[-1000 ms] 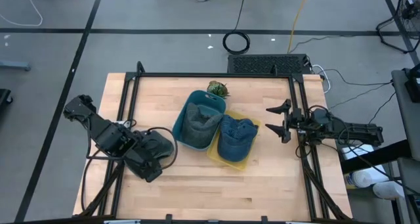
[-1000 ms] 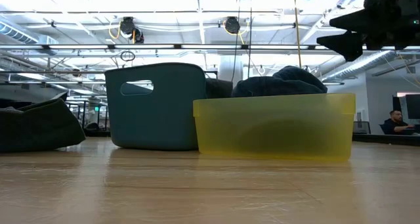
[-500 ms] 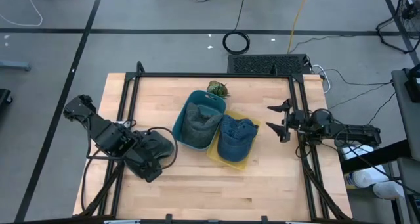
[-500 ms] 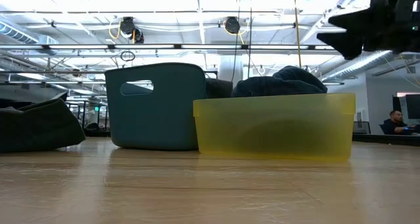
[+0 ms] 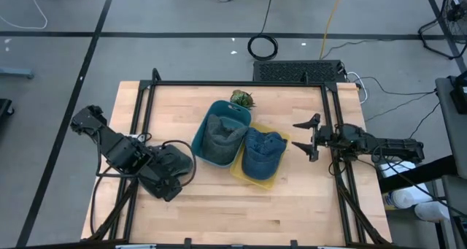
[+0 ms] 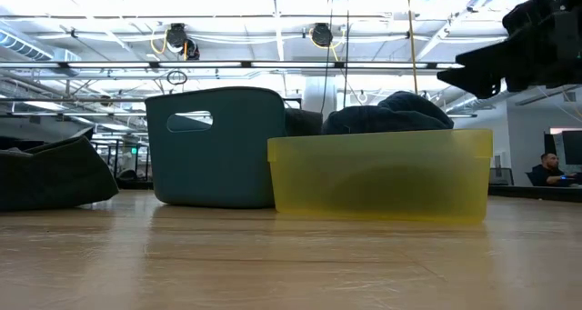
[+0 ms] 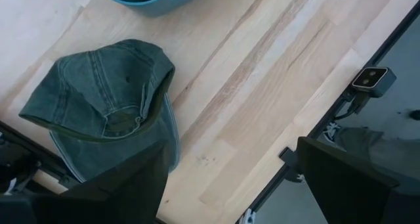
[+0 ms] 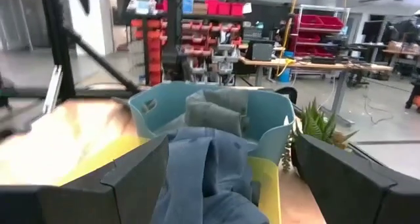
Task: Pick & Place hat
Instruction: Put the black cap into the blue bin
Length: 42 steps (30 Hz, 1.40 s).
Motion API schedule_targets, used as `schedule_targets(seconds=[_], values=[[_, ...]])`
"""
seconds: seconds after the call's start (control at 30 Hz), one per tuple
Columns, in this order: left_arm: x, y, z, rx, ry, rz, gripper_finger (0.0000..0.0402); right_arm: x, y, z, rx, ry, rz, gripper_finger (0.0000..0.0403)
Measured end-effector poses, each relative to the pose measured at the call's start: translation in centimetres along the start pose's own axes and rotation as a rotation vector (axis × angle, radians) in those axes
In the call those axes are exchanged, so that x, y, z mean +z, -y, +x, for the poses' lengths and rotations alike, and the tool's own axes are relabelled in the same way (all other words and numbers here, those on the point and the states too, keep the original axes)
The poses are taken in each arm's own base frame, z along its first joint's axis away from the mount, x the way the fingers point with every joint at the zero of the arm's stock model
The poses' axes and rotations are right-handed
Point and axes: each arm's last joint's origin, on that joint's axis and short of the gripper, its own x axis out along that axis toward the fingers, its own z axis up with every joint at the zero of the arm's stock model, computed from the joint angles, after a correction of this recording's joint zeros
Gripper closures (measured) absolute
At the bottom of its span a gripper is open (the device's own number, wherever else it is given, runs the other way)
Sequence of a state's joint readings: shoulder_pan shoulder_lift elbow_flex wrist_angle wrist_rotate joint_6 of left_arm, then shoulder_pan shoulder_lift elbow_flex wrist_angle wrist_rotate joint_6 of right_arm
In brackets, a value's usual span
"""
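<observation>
**Two hats binned, one on the desk, both pincers wide**

Wooden desk (image 5: pixel 219 205), centre of the high view: teal bin (image 5: pixel 221 136) with a grey-green hat (image 5: pixel 222 138) inside, touching a yellow bin (image 5: pixel 264 177) to its right that holds a blue hat (image 5: pixel 260 152). Small green plant (image 5: pixel 242 98) just above the teal bin in frame.

Third hat, dark green (image 5: pixel 174 163), lies flat on the desk at left-centre, close beside the teal bin (left wrist view shows it crown-up, brim toward the desk edge).

Left pincer (image 5: pixel 166 177) sits over that dark green hat, fingers spread wide, nothing gripped that I can tell.

Right pincer (image 5: pixel 309 136) at right-centre of the high view, raised above the desk, just beside the yellow bin, fingers wide and empty, pointing at the bins. Low view shows it in the upper right, clear of the blue hat.
</observation>
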State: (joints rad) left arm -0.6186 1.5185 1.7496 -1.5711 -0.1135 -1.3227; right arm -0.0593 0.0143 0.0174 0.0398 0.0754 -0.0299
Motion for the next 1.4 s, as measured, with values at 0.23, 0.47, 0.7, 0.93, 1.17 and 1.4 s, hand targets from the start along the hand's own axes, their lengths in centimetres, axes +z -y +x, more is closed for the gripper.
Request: schedule_targets(seconds=[0.23,0.47,0.7,0.93,1.17,1.4], values=[[0.0,0.0,0.0,0.000,-0.001,-0.039,0.0062,0.0,0.0,0.0,0.001,-0.003,-0.069,0.0078],[-0.1,0.0,0.0,-0.010,-0.035,0.028,0.0062,0.0,0.0,0.0,-0.001,0.000,-0.061,0.0078],[-0.6,-0.4,2.7,0.062,-0.174,0.082,0.0062,0.0,0.0,0.0,-0.001,0.000,-0.061,0.0078],[-1.2,-1.4,5.9,0.190,-0.223,0.083,0.0062,0.0,0.0,0.0,-0.001,0.000,-0.061,0.0078],[-1.7,-1.7,8.7,0.222,-0.217,0.104,0.0062,0.0,0.0,0.0,-0.001,0.000,-0.061,0.0078],[-2.7,-2.2,12.9,0.271,-0.294,-0.017,0.0062,0.0,0.0,0.0,-0.001,0.000,-0.061,0.0078]])
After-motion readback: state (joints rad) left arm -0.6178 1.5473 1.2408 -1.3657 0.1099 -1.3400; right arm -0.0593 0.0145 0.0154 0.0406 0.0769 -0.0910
